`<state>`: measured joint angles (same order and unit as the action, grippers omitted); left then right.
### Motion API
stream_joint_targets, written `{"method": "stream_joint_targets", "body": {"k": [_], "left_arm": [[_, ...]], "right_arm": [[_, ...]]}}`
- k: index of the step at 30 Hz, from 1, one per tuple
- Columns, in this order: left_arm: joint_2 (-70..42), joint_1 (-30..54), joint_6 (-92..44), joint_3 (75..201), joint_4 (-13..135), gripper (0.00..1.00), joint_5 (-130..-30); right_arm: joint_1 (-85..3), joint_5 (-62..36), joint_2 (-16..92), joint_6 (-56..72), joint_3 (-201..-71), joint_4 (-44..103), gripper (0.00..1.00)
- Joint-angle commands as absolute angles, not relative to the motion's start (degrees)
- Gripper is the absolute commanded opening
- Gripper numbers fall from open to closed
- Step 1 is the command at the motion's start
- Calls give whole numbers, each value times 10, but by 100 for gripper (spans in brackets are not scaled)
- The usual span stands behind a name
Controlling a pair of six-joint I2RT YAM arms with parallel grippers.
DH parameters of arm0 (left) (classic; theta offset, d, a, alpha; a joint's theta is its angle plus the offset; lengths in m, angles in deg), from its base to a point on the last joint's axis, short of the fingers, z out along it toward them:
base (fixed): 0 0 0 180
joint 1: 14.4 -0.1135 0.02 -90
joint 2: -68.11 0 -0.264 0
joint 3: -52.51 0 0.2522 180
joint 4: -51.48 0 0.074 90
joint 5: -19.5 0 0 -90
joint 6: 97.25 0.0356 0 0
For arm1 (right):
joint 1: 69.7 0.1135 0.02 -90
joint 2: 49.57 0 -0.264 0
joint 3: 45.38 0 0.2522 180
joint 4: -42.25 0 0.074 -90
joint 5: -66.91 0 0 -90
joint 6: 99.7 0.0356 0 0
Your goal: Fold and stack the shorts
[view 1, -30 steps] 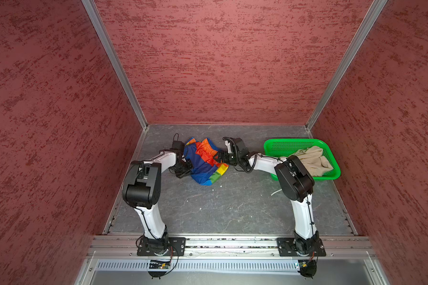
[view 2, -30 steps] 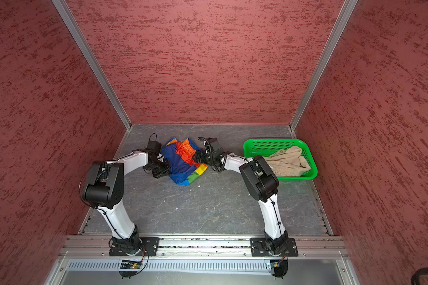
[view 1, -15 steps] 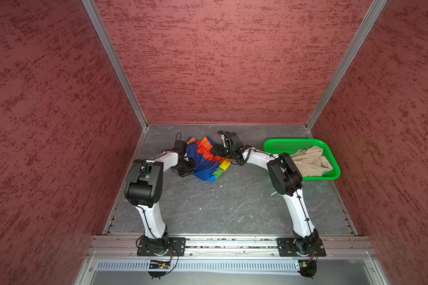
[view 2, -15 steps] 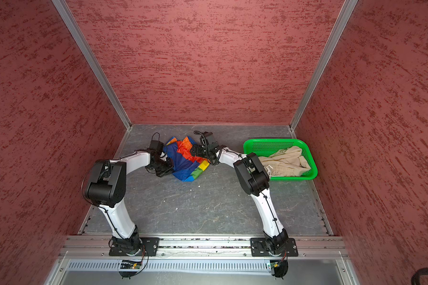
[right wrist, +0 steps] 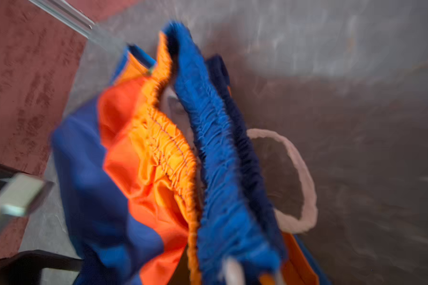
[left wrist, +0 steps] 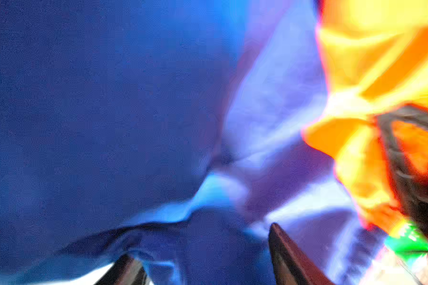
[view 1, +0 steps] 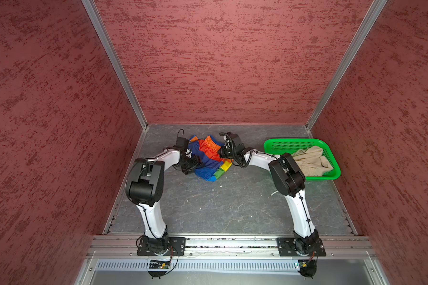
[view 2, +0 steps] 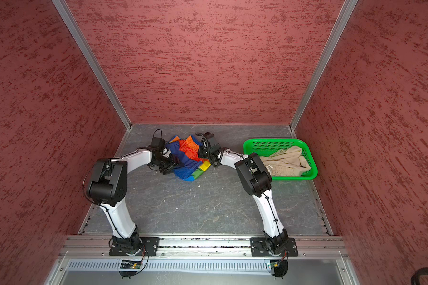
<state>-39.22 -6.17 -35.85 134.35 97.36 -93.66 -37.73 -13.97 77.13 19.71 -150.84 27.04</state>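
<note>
At far centre: rainbow shorts (view 1: 209, 161) | left tool (view 1: 197, 163) apart, touching blue side | right tool (view 1: 222, 155) clamped on waistband (right wrist: 215, 153)

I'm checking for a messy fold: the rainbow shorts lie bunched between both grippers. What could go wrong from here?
1. The right gripper seems to pinch only the gathered waistband of the rainbow shorts; pulling may lift a crumpled clump rather than one flat layer.
2. The left gripper has its jaws apart at the blue side, so that side is probably unheld and could drag or fold under.
</note>
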Motion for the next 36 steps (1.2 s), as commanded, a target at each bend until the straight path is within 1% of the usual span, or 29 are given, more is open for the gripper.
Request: {"method": "stream_joint_targets", "body": {"k": [1, 7, 10, 14, 19, 25, 30, 36], "left_arm": [[-349, -84, -352, 1336, 1006, 77, -905], [-248, -154, -355, 1326, 1035, 81, -924], [-189, -196, -369, 1315, 1046, 83, -929], [-109, -250, -393, 1292, 1055, 85, -923], [-47, -295, -408, 1270, 1086, 87, -906], [8, -359, -430, 1219, 1079, 88, -910], [4, -376, -430, 1203, 1076, 88, -923], [3, -376, -430, 1195, 1072, 88, -925]], "right_arm": [[-380, -222, 682, 140, -1506, 285, 15], [-369, -258, 627, 86, -1493, 288, 15], [-340, -278, 614, 34, -1514, 283, 15], [-272, -322, 616, -58, -1552, 272, 15], [-176, -385, 642, -161, -1562, 271, 15], [-72, -404, 693, -252, -1543, 279, 15], [-20, -407, 761, -275, -1561, 267, 15], [-16, -386, 789, -226, -1573, 265, 15]]}}
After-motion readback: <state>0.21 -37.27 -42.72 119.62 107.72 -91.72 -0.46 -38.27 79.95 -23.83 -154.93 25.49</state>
